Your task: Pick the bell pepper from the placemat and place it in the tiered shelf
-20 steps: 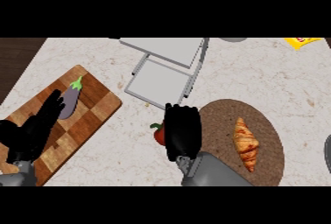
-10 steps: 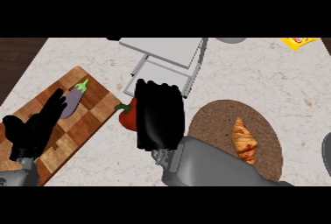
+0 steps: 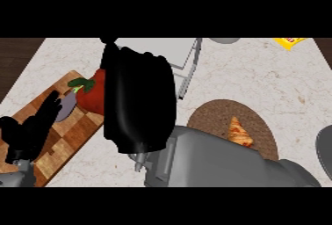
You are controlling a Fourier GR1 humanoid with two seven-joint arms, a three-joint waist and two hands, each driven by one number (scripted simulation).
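My right hand [image 3: 139,101] fills the middle of the head view, raised close to the camera, its fingers curled round a red bell pepper [image 3: 92,91] with a green stem that sticks out at the hand's left side. The hand hides most of the white tiered shelf [image 3: 185,57] at the top centre. The round brown placemat [image 3: 214,121] lies at the lower right with an orange croissant [image 3: 239,132] on it. My left hand [image 3: 32,129] rests open over the wooden cutting board at the left.
A wooden cutting board [image 3: 62,147] lies at the left with a purple eggplant [image 3: 66,107] on it, partly behind my left hand. A yellow packet [image 3: 291,41] sits at the top right. A grey object [image 3: 325,145] shows at the right edge.
My right hand has lifted the bell pepper off the placemat and carried it up and left toward the shelf, now much nearer the camera. The left hand has stayed put.
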